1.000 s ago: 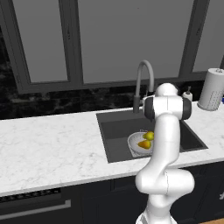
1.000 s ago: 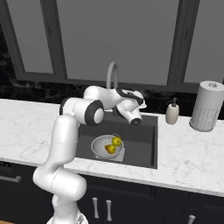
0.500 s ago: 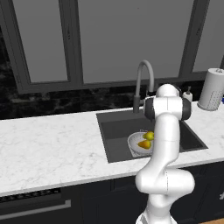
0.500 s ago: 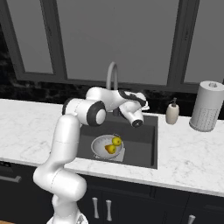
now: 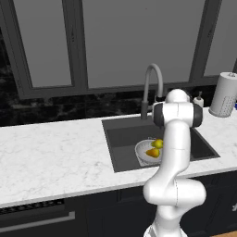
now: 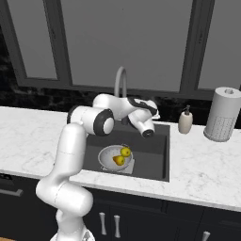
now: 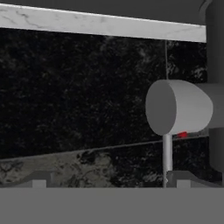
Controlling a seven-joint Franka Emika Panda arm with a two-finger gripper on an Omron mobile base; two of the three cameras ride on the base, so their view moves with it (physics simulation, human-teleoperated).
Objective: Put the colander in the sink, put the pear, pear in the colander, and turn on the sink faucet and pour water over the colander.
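**Inspector:** At the back of the sink, what is the state of the gripper (image 6: 151,135)?

**Assistant:** Jaws spread wide, nothing between them. In the hand view its two fingertips (image 7: 38,180) stand far apart at the bottom edge, with a grey cylindrical faucet handle (image 7: 178,107) straight ahead of them and toward one side, apart from both tips. A small red mark shows on the handle's underside.

**Inspector:** And the faucet itself?

**Assistant:** The faucet (image 6: 120,81) arches up just behind the gripper, beside the arm's forward link. No contact with the spout can be made out.

**Inspector:** Location of the colander?

**Assistant:** Below and in front of the gripper, the colander (image 6: 112,157) sits upright on the floor of the sink (image 6: 155,157), toward its near wall. Two pears (image 6: 125,152) lie inside it, touching each other.

**Inspector:** Surroundings?

**Assistant:** A soap bottle (image 6: 186,120) stands on the counter (image 6: 202,164) to the gripper's right, and a paper towel roll (image 6: 221,114) farther right. Dark windows (image 6: 122,42) rise behind the faucet.
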